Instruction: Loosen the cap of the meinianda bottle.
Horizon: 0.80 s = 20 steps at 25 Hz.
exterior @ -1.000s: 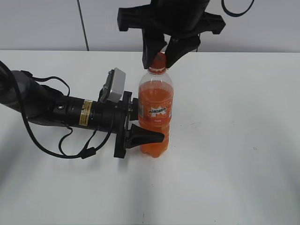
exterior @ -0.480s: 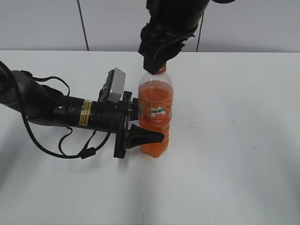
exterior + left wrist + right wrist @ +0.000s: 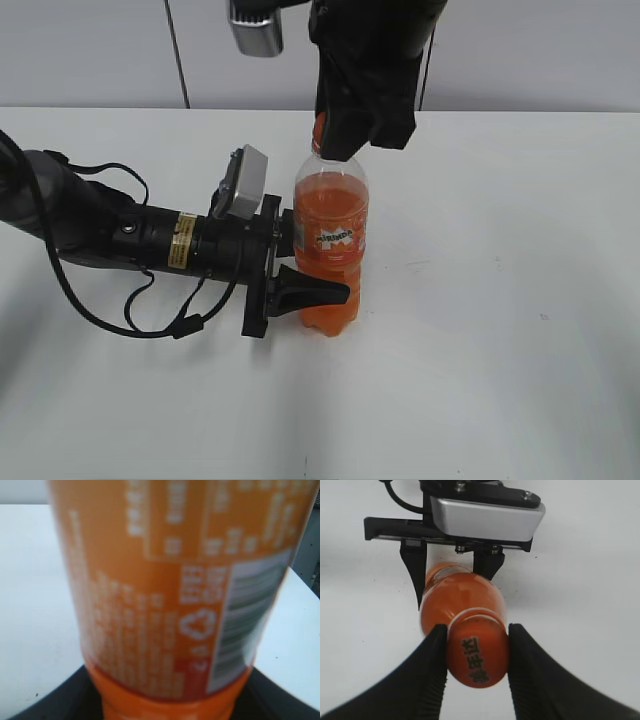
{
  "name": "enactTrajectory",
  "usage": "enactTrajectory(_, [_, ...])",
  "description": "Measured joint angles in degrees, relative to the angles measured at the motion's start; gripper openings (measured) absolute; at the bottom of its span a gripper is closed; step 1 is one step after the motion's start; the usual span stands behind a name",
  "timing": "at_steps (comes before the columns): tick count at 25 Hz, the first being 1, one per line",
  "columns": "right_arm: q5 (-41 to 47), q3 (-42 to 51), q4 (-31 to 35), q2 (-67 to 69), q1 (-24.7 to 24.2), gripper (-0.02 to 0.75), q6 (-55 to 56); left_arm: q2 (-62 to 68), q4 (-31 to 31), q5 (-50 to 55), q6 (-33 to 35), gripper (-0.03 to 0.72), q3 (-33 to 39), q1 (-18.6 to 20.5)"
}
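Observation:
The meinianda bottle [image 3: 332,240] stands upright on the white table, full of orange soda. My left gripper [image 3: 300,265] lies on its side and is shut on the bottle's labelled body; in the left wrist view the label [image 3: 170,605] fills the frame, with dark jaws at both lower corners. My right gripper [image 3: 345,135] comes down from above and is shut on the cap, which it almost hides in the exterior view. In the right wrist view the orange cap [image 3: 477,652], with dark print on top, is squeezed between the two ribbed black fingers [image 3: 432,675].
The white table [image 3: 500,300] extends all round the bottle. The left arm and its cables [image 3: 110,240] lie across the left side. A grey wall [image 3: 100,50] stands behind the table's far edge.
My right gripper has closed onto the cap and turned around it; its wrist camera now shows at the upper left. The bottle and the left gripper have stayed in place.

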Motion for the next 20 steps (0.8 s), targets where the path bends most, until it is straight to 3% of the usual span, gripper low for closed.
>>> enactTrajectory(6, [0.00, 0.00, 0.00, 0.00, 0.00, 0.276, -5.97, 0.00, 0.00, 0.00, 0.00, 0.395, 0.00, 0.00])
enactTrajectory(20, [0.23, -0.42, 0.69, -2.24, 0.00, 0.276, -4.92, 0.00, 0.14, -0.04, -0.02, 0.395, 0.00, 0.00])
